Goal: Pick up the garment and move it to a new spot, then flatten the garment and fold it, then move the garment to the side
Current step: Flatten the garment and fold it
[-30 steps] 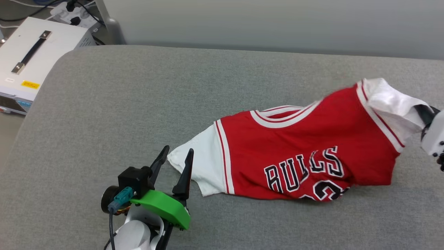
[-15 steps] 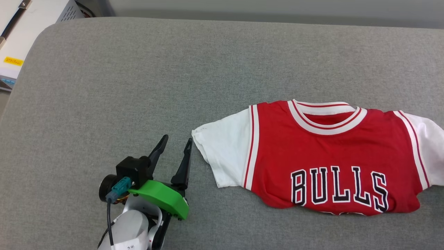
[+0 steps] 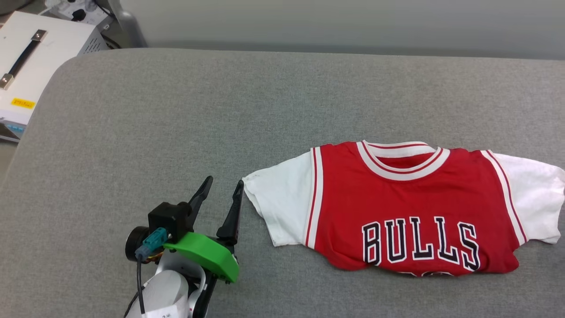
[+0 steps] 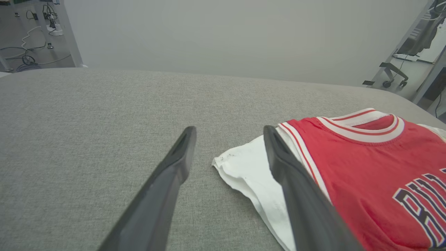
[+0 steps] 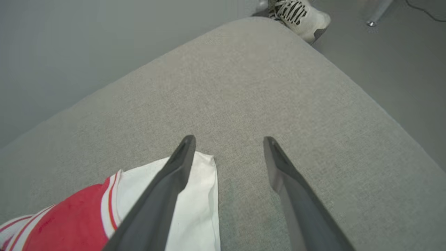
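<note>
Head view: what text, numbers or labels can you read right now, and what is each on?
"BULLS": black, white-outlined letters across the chest of the garment.
Unreadable: a number below "BULLS"; only its top edge shows at the garment's lower edge.
Unreadable: the yellow label on the white box, too small.
Unreadable: the white tag on the left forearm, cut off at the frame edge.
</note>
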Tool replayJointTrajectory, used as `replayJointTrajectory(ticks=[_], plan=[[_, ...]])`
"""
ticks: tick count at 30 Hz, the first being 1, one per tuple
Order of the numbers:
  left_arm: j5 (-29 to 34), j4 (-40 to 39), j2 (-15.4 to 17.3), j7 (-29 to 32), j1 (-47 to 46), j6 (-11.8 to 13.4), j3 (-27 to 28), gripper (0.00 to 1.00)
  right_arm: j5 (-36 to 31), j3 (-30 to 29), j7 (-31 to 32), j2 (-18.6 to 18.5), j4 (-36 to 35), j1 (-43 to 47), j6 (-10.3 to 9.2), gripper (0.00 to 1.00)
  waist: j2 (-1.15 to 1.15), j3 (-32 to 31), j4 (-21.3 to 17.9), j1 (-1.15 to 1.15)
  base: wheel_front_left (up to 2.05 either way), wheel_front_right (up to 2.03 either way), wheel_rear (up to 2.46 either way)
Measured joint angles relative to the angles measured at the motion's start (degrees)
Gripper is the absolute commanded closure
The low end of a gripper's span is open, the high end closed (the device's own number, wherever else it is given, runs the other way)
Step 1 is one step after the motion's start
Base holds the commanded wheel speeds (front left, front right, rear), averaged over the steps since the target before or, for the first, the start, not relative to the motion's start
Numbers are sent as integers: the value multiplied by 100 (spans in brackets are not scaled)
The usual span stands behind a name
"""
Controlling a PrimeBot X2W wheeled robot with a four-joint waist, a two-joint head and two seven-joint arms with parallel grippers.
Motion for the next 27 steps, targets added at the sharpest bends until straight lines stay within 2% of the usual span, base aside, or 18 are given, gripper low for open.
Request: replayJointTrajectory(ticks=[7,12,19,27], plan=[[-75,-145,-31,0,155,0,116,0,600,1506,-1009,-219,-1330,612,1,0,0,-327,-88,0,0,0,0],[-210,-218,-102,-1,322,0,241,0,1035,2178,-1913,-277,-2232,1294,1,0,0,-560,-159,0,0,0,0],[-364,-237,-242,-1,631,-13,485,0,1056,2744,-2932,-48,-3073,2394,1,0,0,-826,-245,0,0,0,0],[-361,-74,-281,0,860,-64,522,0,994,3045,-3410,470,-3255,3239,1,0,0,-929,-327,0,0,0,0]])
